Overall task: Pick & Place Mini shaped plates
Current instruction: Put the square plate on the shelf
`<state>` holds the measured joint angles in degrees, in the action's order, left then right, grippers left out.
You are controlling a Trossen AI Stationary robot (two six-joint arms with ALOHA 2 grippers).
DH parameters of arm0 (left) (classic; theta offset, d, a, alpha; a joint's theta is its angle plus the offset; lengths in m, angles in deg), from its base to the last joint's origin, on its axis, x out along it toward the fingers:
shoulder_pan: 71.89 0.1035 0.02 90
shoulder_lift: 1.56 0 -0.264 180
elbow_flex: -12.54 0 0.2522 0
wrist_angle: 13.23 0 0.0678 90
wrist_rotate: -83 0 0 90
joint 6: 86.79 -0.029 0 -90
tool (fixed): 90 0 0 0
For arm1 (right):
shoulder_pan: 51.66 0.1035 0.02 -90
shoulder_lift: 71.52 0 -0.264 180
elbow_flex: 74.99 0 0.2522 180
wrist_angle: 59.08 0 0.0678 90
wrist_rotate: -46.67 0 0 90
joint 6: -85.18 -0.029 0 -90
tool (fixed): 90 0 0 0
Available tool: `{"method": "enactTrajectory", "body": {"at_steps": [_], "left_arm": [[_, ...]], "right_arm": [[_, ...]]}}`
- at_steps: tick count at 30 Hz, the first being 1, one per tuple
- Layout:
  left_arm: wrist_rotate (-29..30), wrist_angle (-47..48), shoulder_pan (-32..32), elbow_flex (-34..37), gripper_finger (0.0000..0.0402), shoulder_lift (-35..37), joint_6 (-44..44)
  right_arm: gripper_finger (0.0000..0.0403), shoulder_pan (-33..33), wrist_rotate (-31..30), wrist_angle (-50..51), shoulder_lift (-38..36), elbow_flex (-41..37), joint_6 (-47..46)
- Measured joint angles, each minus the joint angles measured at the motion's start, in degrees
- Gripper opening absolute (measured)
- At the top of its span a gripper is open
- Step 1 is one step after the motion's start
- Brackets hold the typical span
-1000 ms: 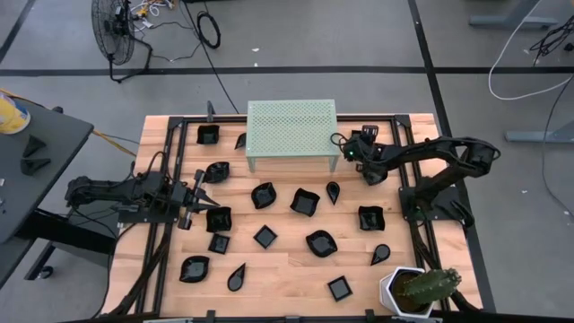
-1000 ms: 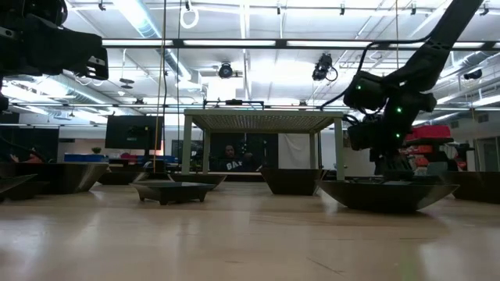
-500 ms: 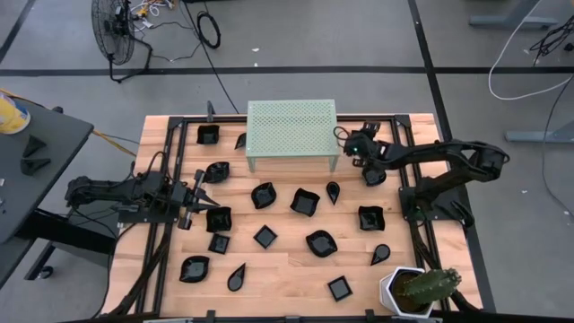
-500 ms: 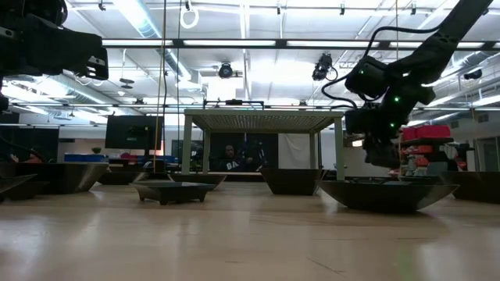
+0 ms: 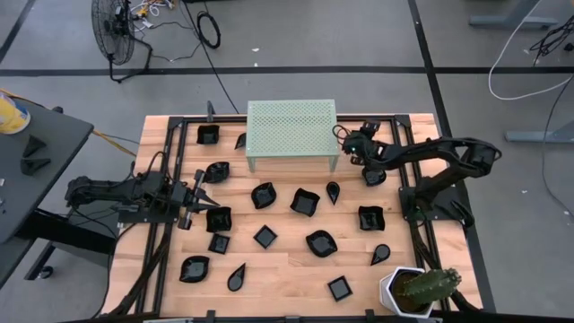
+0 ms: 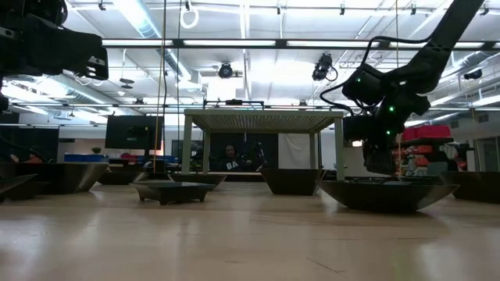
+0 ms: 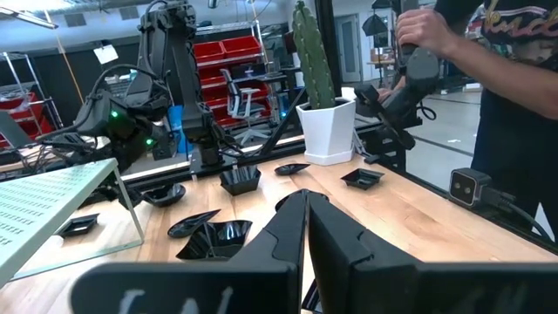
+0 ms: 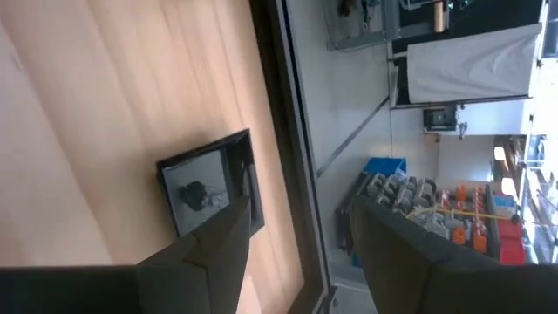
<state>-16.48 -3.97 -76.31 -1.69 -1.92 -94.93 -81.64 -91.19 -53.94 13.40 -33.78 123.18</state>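
right gripper (image 5: pixel 369 135) is hovering, jaws apart, directly over the square plate (image 8: pixel 212 181); left gripper (image 5: pixel 203 194) is waiting, jaws together.

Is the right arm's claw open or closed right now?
Open: the right tool shows a clear gap between its two fingers, with a square black plate below.

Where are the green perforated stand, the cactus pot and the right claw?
Green perforated stand (image 5: pixel 291 126): high view, middle of its top.
Cactus pot (image 5: pixel 395 292): high view, white left wall.
Right claw (image 5: pixel 344 148): high view, between its fingertips, beside the stand's right end.
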Motion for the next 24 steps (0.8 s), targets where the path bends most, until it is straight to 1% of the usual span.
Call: {"method": "enactTrajectory", "body": {"at_steps": [6, 12, 24], "left_arm": [[0.0, 0.0, 0.0, 0.0, 0.0023, 0.0, 0.0], [0.0, 0.0, 0.0, 0.0, 0.0023, 0.0, 0.0], [0.0, 0.0, 0.0, 0.0, 0.0023, 0.0, 0.0]], "right_arm": [[0.0201, 0.0, 0.0, -1.9, 2.0, 0.0, 0.0], [0.0201, -0.1, 2.4, -1.5, 3.5, 0.0, 0.0], [0.0201, -0.8, 1.8, -1.2, 4.0, 0.0, 1.7]]}}
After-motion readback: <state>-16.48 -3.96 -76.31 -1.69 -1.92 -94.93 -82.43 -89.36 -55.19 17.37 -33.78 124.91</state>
